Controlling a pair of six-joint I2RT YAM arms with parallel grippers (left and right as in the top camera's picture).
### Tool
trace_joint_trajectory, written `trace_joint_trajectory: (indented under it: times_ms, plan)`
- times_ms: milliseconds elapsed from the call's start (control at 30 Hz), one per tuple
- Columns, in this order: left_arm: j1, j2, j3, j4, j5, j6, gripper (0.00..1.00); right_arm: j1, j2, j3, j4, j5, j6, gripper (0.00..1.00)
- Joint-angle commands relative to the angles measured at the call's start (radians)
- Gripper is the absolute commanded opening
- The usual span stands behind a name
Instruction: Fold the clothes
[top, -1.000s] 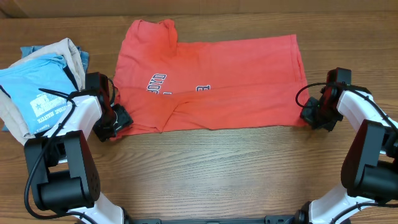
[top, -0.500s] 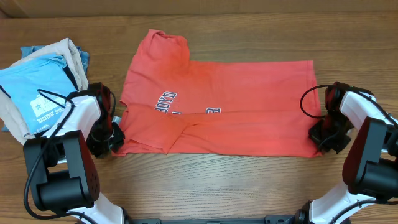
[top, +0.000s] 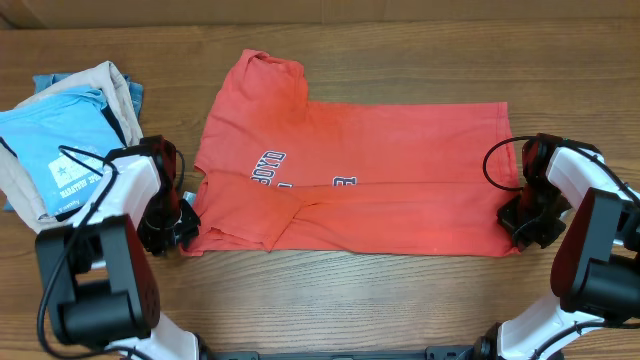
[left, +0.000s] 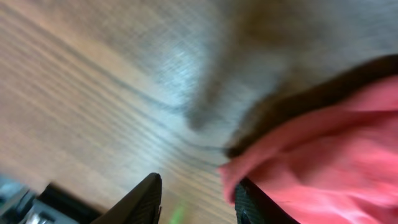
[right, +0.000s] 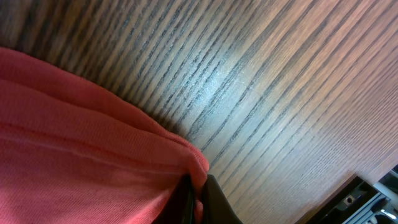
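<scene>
The coral-red T-shirt (top: 380, 200) lies folded lengthwise on the wooden table, chest lettering near its left end, one sleeve pointing to the far side. My left gripper (top: 178, 228) sits at the shirt's near left corner. In the left wrist view its jaws (left: 198, 202) are open, with the shirt's edge (left: 323, 155) lying against the right finger and not pinched. My right gripper (top: 520, 225) is at the shirt's near right corner. In the right wrist view its jaws (right: 198, 199) are shut on the shirt's hem (right: 74, 149).
A pile of other garments (top: 70, 140) lies at the left edge: a light blue printed T-shirt on top, beige and denim pieces beneath. Bare wood table (top: 350, 300) runs along the front.
My right gripper pulled the shirt toward the near edge and a little to the right over the last second. In the last half second the shirt barely moved.
</scene>
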Motion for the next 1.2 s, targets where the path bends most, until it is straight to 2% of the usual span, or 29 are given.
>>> trace_joint_trajectory:
  times_ms: [0,100,167,200,233,267,300,433,600,733,933,1167]
  plan:
    - [0.004,-0.155,-0.003,0.034,0.074,0.06,0.44,-0.006,-0.052,-0.005,0.006,0.016,0.016,0.04]
    - [0.004,-0.275,-0.001,0.063,0.098,0.1,0.5,-0.006,-0.15,-0.002,0.013,0.015,0.016,0.08]
    - [0.004,-0.343,-0.001,0.08,0.113,0.127,0.58,-0.006,-0.214,0.001,0.019,0.016,0.015,0.15]
    - [0.004,-0.377,-0.001,0.09,0.121,0.137,0.64,-0.006,-0.243,0.004,0.021,0.016,0.015,0.28]
    - [0.004,-0.407,-0.001,0.103,0.13,0.143,0.7,-0.006,-0.275,0.005,0.031,0.016,0.015,0.46]
    - [0.004,-0.428,-0.001,0.116,0.138,0.147,0.79,-0.006,-0.304,0.005,0.04,0.016,0.015,0.57]
    - [0.004,-0.449,-0.001,0.138,0.154,0.162,0.82,-0.006,-0.33,0.005,0.048,0.016,0.013,0.6]
    - [0.004,-0.474,-0.001,0.211,0.237,0.206,0.83,-0.006,-0.39,0.005,0.08,0.015,0.012,0.65]
    - [0.003,-0.431,-0.002,0.217,0.308,0.207,0.84,-0.006,-0.39,0.004,0.089,-0.008,0.011,0.67]
    - [-0.007,-0.353,-0.002,0.241,0.33,0.214,0.8,-0.006,-0.39,0.004,0.124,-0.064,-0.036,0.68]
    - [-0.055,-0.198,-0.002,0.305,0.494,0.257,0.76,-0.006,-0.39,0.004,0.132,-0.082,-0.041,0.68]
    - [-0.116,-0.014,-0.002,0.311,0.478,0.256,0.7,-0.006,-0.39,0.004,0.124,-0.082,-0.041,0.68]
